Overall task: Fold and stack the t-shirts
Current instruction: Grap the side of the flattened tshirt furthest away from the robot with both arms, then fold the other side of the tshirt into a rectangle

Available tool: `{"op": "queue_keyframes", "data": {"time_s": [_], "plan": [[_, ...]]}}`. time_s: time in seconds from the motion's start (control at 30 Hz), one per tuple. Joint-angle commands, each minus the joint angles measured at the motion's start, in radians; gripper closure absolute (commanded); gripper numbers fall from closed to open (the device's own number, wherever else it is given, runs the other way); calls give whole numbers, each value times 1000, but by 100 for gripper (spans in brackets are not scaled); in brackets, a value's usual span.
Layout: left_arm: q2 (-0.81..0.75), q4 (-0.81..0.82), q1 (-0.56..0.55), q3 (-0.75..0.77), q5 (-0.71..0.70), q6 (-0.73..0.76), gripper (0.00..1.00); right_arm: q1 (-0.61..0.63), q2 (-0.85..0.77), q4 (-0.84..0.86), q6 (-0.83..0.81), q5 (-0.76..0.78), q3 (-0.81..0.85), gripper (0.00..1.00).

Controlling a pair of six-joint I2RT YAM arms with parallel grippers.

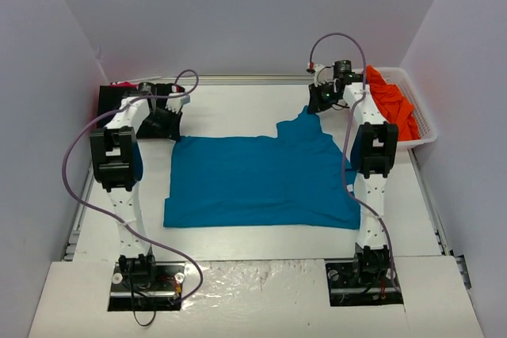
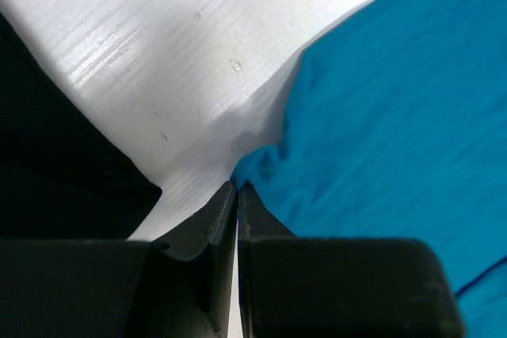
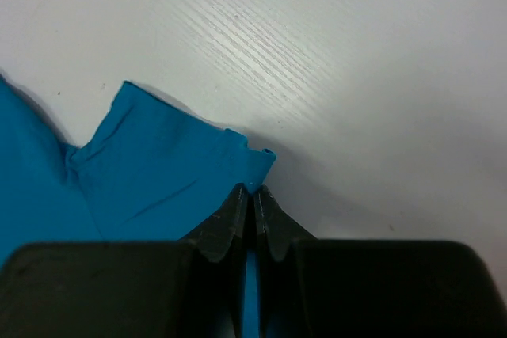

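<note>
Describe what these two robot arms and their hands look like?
Both the left arm and right arm are slim white segments joined by chunky black blocks. A lilac cable loops beside each. The left hand and right hand are plain black, with two tapering wedge fingers.

At the upper left of the top view, the black t-shirt (image 1: 108,104) is mostly hidden behind the left arm. In the left wrist view, the teal-blue t-shirt (image 2: 396,116) is cut off by the right edge.
</note>
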Motion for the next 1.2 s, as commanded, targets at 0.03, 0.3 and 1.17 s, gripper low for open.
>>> {"op": "queue_keyframes", "data": {"time_s": [0.03,0.3,1.17], "plan": [[-145,-35,5,-14,11,26,98,-27,-158,-5,-25,-11,-73,100],[-263,-38,7,-106,32,41,98,-34,-296,-29,-36,-28,-184,100],[-576,-70,44,-488,57,167,98,-62,-761,-161,-186,-26,-713,100]]}}
